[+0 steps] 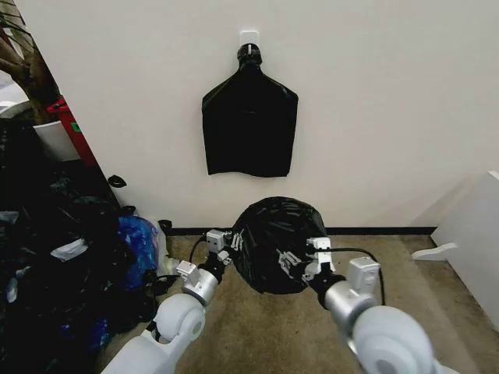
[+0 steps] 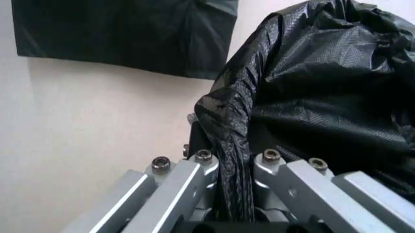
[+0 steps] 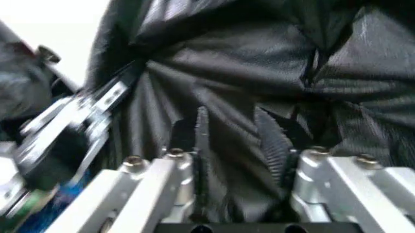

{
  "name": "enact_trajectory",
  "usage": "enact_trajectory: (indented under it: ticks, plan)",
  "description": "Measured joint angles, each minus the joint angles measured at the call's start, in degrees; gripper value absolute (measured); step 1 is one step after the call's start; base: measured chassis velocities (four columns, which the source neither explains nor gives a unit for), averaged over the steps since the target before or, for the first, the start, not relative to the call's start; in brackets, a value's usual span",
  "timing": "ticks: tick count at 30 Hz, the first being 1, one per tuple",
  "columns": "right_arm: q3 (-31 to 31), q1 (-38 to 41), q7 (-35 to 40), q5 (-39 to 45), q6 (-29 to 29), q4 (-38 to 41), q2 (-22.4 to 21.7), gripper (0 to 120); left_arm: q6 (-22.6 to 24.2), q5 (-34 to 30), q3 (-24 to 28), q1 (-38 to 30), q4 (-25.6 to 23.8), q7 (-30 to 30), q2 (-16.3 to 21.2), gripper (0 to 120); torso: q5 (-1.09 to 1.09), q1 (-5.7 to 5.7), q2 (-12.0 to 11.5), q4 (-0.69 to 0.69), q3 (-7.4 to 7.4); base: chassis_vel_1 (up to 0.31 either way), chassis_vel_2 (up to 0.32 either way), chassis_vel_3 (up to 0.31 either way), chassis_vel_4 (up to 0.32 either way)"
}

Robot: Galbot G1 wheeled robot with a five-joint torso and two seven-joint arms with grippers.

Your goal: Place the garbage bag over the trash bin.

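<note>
- Left gripper: jaws clenched on a pleated fold of the thin, glossy black plastic garbage bag — pinching its left edge.
- Right gripper: jaws closing on gathered folds on the bag's right side.
- Held by the left gripper only, the bag billows in the air between the arms, probably to keep it spread.
- Far wall: flat bottle-shaped black bundle on a hook.

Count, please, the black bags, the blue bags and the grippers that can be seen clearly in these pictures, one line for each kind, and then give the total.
Black bags: 2, the garbage bag held up by the left gripper, and the flat black bundle hanging on the wall.
Blue bags: 1, the blue bag on the floor.
Grippers: 2.
Total: 5.
</note>
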Motion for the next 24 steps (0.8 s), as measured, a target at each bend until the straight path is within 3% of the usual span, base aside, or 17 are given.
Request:
enact_trajectory:
  ticks: [7, 24]
  plan:
    - [-1.9, 3.4, 6.4, -0.9, 1.1, -5.3, 2.7, 0, -1.0, 2.8, 0.0, 1.7, -1.6, 0.1, -0.3, 4, 0.00, 0.00, 0.0, 0.01, 0.00, 0.000, 0.000, 0.000, 0.000]
    - [-3.9, 8.1, 9.9, -3.0, 2.4, -15.9, 6.6, 0, -2.8, 7.8, 1.7, 4.7, -5.1, 1.2, -0.8, 4, 0.00, 0.00, 0.0, 0.00, 0.00, 0.000, 0.000, 0.000, 0.000]
